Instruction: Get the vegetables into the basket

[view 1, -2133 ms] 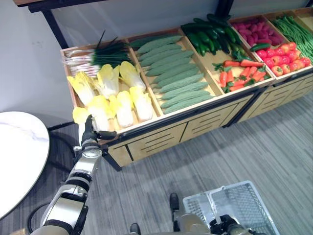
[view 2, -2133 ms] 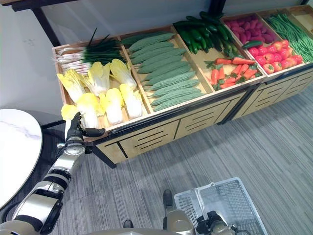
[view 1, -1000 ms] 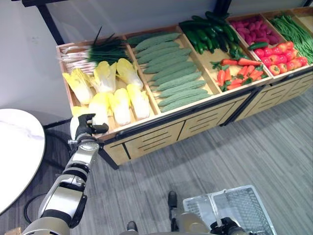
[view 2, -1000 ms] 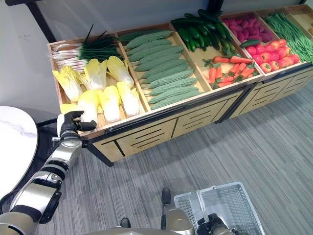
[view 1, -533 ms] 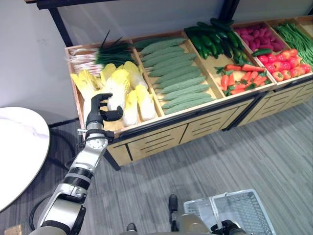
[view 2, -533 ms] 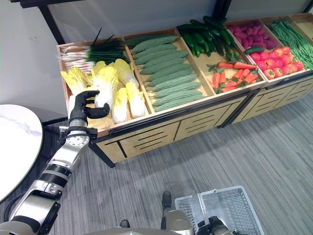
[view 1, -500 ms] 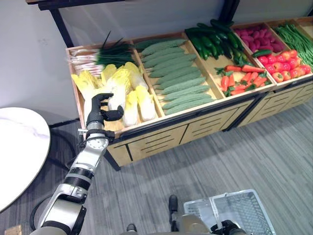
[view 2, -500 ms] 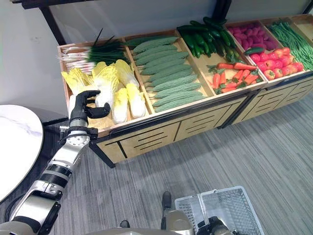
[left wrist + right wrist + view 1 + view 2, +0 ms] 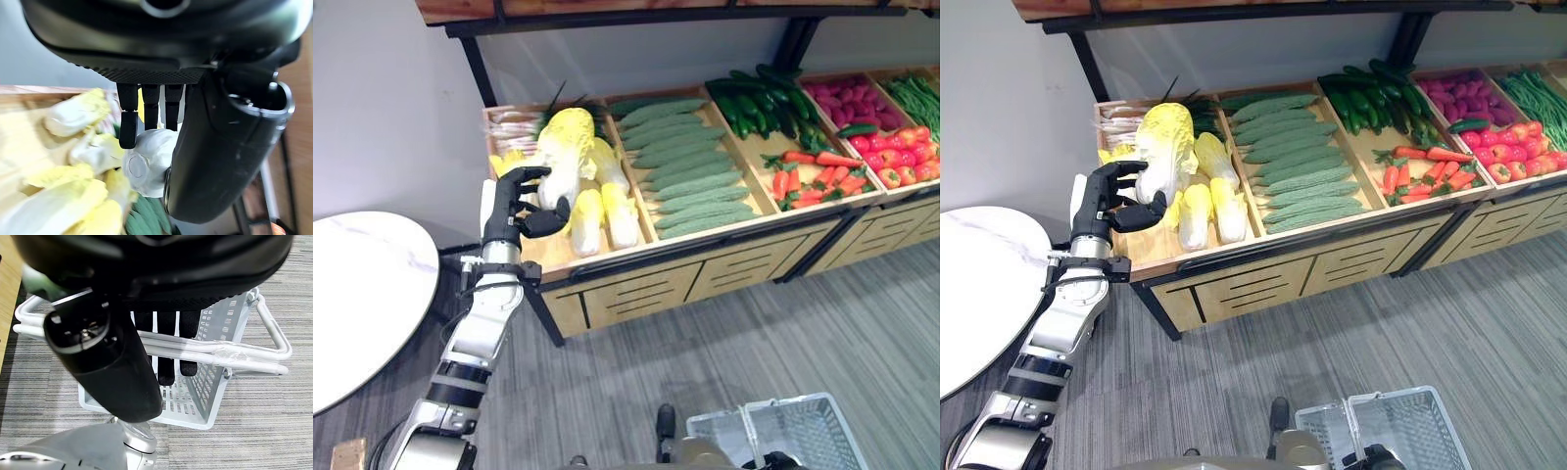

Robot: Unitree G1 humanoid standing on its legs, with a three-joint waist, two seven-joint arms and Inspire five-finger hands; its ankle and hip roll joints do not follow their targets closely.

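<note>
The basket (image 9: 1400,431) is cut off by the lower edge in both eye views. The cabbage (image 9: 146,164) base is partly hidden behind the left robot hand (image 9: 215,147); nearby cabbages are blurred.

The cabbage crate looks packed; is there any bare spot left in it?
Yes: bare wood shows at the crate's front, between the left robot hand holding a cabbage and the remaining cabbages. Further back, cabbages and scallions crowd together. The bitter gourds fill the next crate.
</note>
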